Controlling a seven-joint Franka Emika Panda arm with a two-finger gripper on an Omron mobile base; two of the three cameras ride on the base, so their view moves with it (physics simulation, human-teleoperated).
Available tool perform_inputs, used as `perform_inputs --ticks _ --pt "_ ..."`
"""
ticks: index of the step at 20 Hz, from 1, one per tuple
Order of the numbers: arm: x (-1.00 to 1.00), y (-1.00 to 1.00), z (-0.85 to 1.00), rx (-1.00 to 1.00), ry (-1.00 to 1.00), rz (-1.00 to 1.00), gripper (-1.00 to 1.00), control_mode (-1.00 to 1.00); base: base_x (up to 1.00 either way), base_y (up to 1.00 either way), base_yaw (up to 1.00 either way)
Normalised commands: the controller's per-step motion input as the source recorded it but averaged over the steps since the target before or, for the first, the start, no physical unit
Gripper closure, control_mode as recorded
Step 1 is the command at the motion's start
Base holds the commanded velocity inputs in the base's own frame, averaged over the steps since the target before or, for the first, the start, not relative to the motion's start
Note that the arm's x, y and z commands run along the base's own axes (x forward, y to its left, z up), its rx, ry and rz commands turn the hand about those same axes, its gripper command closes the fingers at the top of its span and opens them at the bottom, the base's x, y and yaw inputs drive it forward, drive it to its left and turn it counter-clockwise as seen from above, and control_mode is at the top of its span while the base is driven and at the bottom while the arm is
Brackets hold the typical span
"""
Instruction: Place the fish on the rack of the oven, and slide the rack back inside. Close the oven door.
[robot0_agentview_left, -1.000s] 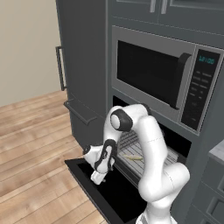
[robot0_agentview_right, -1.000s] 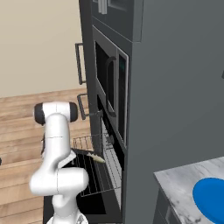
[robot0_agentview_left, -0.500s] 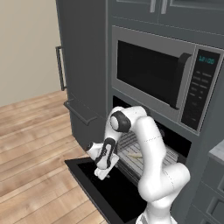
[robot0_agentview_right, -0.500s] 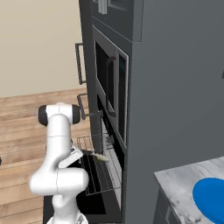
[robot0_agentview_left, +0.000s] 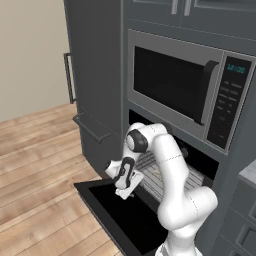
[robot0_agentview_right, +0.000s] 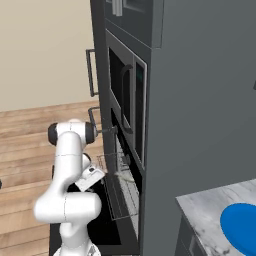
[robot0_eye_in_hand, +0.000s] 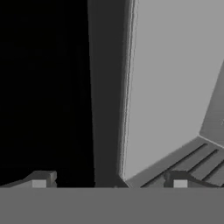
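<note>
Two spread pincer (robot0_eye_in_hand: 109, 181) tips hover empty over the glossy black oven door (robot0_agentview_left: 120, 210); wire-grid rack (robot0_agentview_right: 120, 192) extended.

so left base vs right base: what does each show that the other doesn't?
Left base alone: the microwave's front face with keypad and lit clock, and the black glass of the open oven door lying flat.

Right base alone: the blue plate on the marble counter, and the rack side-on, sticking out of the oven with the fish on it.

Both: the arm reaching down at the oven front, gripper low over the door, rack still out, door open.
</note>
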Motion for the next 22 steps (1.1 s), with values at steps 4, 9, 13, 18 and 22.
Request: perform_inputs --ticks 4,9,13,18,22 --pt "0.39 -0.52 0.00 -0.20 -0.13 -0.10 -1.00 -1.00 0.00 0.00 0.00" --pt "0.34 -0.57 0.00 -0.22 -0.15 -0.07 -1.00 -1.00 0.00 0.00 0.00" --pt "0.26 -0.65 0.00 -0.23 -0.18 -0.06 -1.00 -1.00 0.00 0.00 0.00" --pt "0.20 -0.61 0.00 -0.24 -0.20 -0.04 -1.00 -1.00 0.00 0.00 0.00" --pt "-0.54 -0.04 0.24 -0.07 -0.24 0.02 -1.00 -1.00 0.00 0.00 0.00"
